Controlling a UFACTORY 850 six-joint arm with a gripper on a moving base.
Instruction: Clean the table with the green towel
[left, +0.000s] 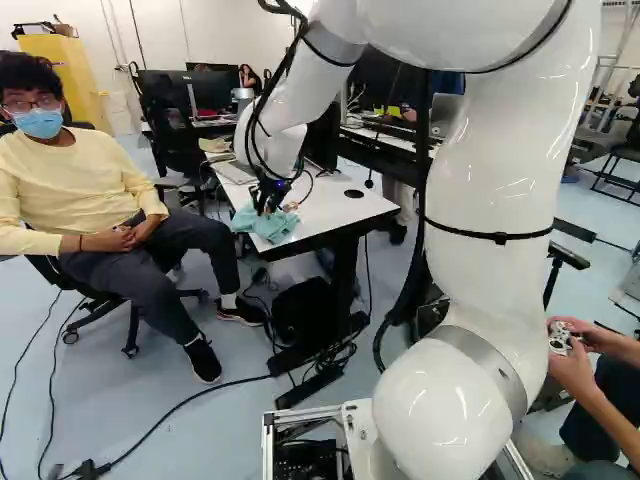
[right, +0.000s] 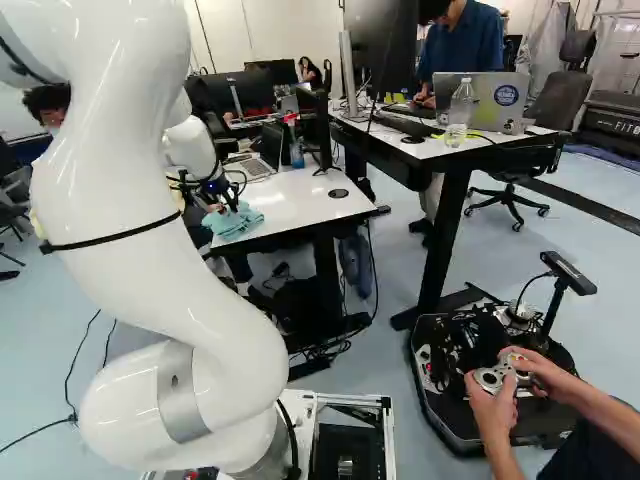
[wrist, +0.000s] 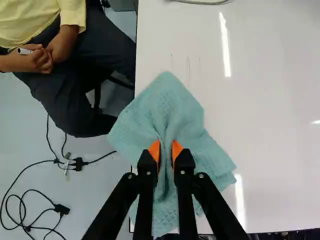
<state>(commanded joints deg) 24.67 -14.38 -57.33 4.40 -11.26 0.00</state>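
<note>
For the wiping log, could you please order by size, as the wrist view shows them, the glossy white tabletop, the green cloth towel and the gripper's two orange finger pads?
1. White tabletop
2. Green cloth towel
3. Orange finger pads; the two look alike, so unranked between themselves

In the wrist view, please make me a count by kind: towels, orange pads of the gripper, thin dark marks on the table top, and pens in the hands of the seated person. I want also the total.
Towel: 1
Orange pads: 2
Thin dark marks: 3, faint
Pen: 1
Total: 7
</note>
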